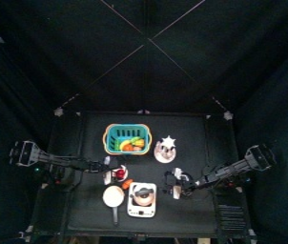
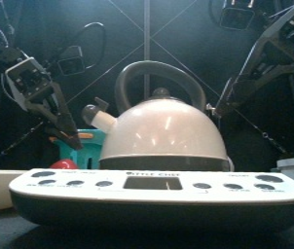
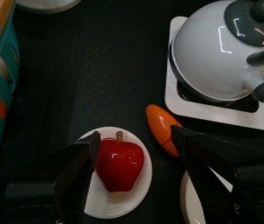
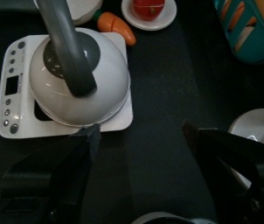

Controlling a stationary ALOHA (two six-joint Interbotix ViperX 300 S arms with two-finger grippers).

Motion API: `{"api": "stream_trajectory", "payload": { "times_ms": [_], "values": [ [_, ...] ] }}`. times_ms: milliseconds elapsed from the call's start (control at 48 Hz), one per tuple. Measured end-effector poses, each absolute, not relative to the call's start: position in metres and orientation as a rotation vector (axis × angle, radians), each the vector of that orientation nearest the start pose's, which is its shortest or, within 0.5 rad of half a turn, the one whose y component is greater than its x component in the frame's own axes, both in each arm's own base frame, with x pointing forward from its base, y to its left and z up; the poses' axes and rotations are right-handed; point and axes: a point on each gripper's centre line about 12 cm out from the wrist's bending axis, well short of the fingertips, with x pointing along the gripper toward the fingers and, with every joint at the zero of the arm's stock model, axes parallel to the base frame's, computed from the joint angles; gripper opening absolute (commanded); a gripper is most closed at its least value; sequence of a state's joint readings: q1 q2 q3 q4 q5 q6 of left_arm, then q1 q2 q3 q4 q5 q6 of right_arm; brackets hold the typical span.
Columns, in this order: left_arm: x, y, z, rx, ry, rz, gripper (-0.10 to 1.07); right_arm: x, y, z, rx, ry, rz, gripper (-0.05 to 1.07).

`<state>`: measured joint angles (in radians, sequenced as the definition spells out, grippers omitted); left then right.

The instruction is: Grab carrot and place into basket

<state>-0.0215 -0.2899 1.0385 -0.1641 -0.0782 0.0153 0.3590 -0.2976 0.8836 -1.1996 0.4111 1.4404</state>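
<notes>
The carrot (image 3: 162,126) lay on the black worktop (image 3: 87,79), wedged between a small white saucer (image 3: 90,194) bearing a red apple (image 3: 121,163) and the white base of an electric kettle (image 3: 228,48). In the left wrist view it sat just beside the tip of one finger of the left tool (image 3: 132,156), whose jaws were spread wide, straddling the apple and the saucer; the carrot was inside the gap, at its edge, not pinched. Whether the finger touched the carrot could not be told. In the right wrist view the carrot (image 4: 115,27) showed as an orange sliver beyond the kettle (image 4: 82,74), well apart from the right tool (image 4: 141,144), which hung with its jaws spread and nothing between them.

The teal basket (image 1: 128,139) stood farther back on the worktop, already holding some orange and yellow items. A white round plate (image 4: 260,124) lay near the right tool.

From the front, the kettle base (image 2: 157,190) carried a row of buttons and a line of small print too fine to read.
</notes>
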Motion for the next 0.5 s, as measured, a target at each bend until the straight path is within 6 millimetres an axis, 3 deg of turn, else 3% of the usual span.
{"api": "stream_trajectory", "payload": {
  "times_ms": [229,500],
  "values": [
    [0.285,-0.02,0.157,-0.115,0.666,-0.012,0.98,0.296,0.064,0.191,-0.004,0.683,-0.116,1.04],
    [0.302,-0.043,0.153,-0.184,0.78,-0.048,0.97,0.296,0.064,0.192,0.0,0.681,-0.116,1.04]
  ]
}}
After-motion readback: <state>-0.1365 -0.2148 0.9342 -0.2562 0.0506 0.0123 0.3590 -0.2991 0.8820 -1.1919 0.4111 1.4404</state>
